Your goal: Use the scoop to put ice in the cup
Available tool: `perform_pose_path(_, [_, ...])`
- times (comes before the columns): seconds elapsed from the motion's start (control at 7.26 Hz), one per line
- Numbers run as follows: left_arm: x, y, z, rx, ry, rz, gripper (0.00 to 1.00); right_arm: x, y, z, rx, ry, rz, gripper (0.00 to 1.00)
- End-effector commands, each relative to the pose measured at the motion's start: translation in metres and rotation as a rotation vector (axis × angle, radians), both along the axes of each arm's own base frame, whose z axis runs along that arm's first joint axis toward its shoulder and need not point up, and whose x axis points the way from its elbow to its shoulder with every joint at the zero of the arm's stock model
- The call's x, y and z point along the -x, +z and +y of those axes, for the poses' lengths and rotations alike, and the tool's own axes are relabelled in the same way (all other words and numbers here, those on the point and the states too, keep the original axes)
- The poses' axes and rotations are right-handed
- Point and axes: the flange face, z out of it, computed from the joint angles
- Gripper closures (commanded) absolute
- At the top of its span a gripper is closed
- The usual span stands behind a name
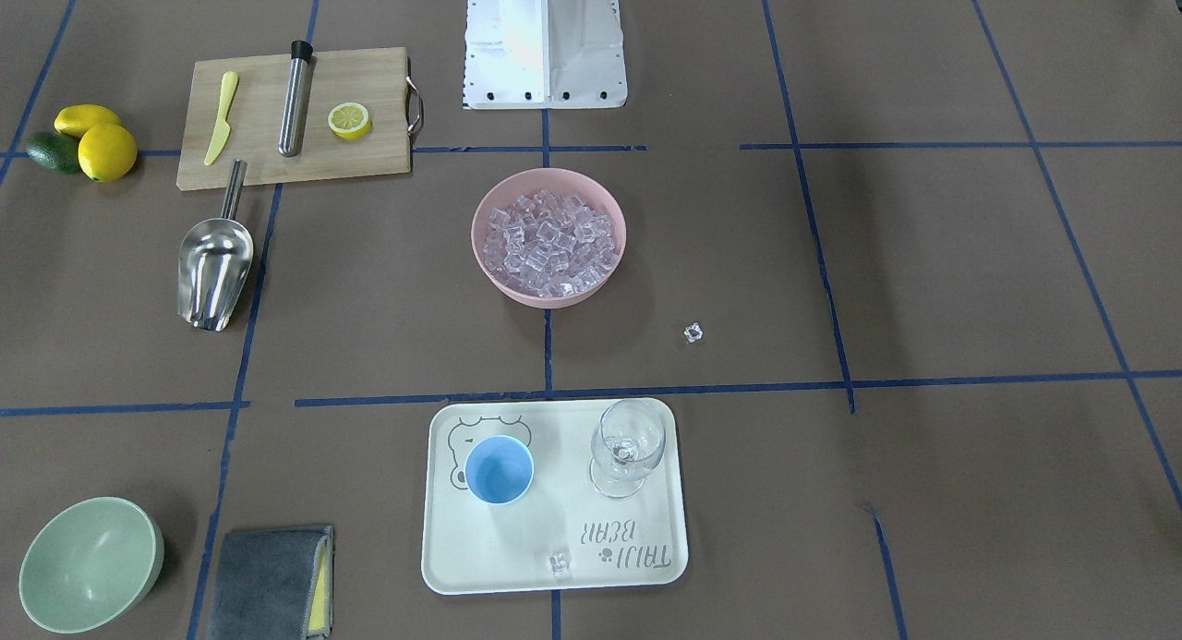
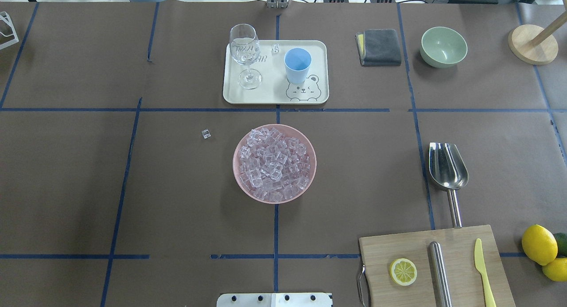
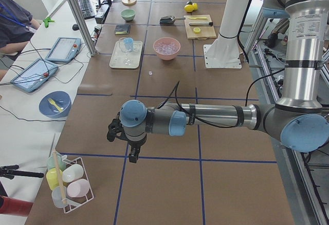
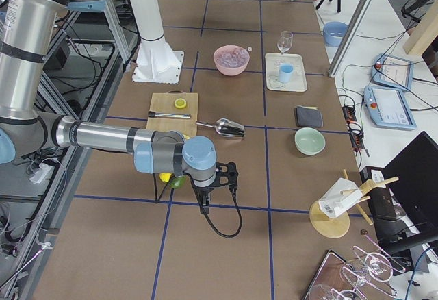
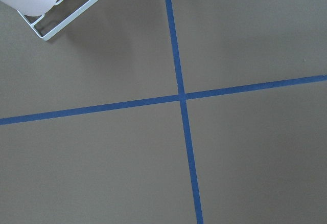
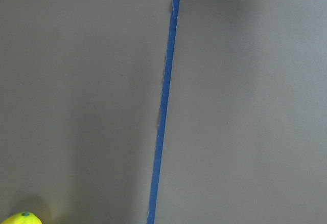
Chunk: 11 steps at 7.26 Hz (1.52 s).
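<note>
Left gripper (image 3: pixel 133 157) and right gripper (image 4: pixel 204 207) hang low over opposite table ends, both open; scoop (image 1: pixel 214 271) lies flat by the board (image 1: pixel 259 150); ice (image 1: pixel 551 243) fills the pink bowl (image 1: pixel 477 226); cup (image 1: pixel 499 470) stands on the tray (image 1: pixel 517 548) near 1 glass (image 1: pixel 628 446).

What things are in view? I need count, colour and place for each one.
ice: many, clear, in pink bowl; one loose on table, one on tray
pink bowl: one, table centre
cup: one, light blue, on tray
wine glass: one, clear, on tray
tray: one, cream, far centre
board: one, wooden; bears lemon half, steel cylinder, yellow knife
scoop: one, steel, beside board
lemons: two, yellow, beside board, with a green fruit
green bowl, grey cloth: one each, far right
left gripper, right gripper: black, above bare table ends
</note>
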Motion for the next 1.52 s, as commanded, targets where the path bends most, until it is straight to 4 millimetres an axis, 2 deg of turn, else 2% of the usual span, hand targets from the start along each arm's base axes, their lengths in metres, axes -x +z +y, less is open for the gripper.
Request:
perform_pose_path(0.0, [-0.012,-0.004,-0.007,-0.007,0.024,-0.011,0.00,0.000,0.000,0.000,0.000,0.000,0.000,0.00])
perform_pose_path(0.28, [-0.013,-0.003,-0.007,-0.003,0.025,-0.008,0.00,0.000,0.002,0.000,0.003,0.000,0.001,0.00])
perform_pose_path(0.55, [-0.013,-0.006,-0.009,-0.020,0.023,-0.011,0.00,0.000,-0.018,-0.006,-0.037,0.002,-0.002,0.00])
perform_pose_path(0.83, [-0.019,-0.005,-0.010,-0.047,0.034,-0.011,0.00,0.000,-0.029,-0.017,-0.130,-0.019,0.009,0.00])
perform_pose_path(0.96, [-0.030,-0.009,-0.012,-0.054,0.053,-0.011,0.00,0.000,-0.030,-0.018,-0.151,-0.016,0.009,0.00])
perform_pose_path(1.1, [-0.032,-0.013,-0.014,-0.068,0.058,-0.011,0.00,0.000,-0.035,-0.021,-0.175,-0.014,0.009,0.00])
perform_pose_path(1.38, [-0.032,-0.027,-0.020,-0.209,0.056,-0.010,0.00,0.001,-0.036,-0.031,-0.186,-0.016,0.008,0.00])
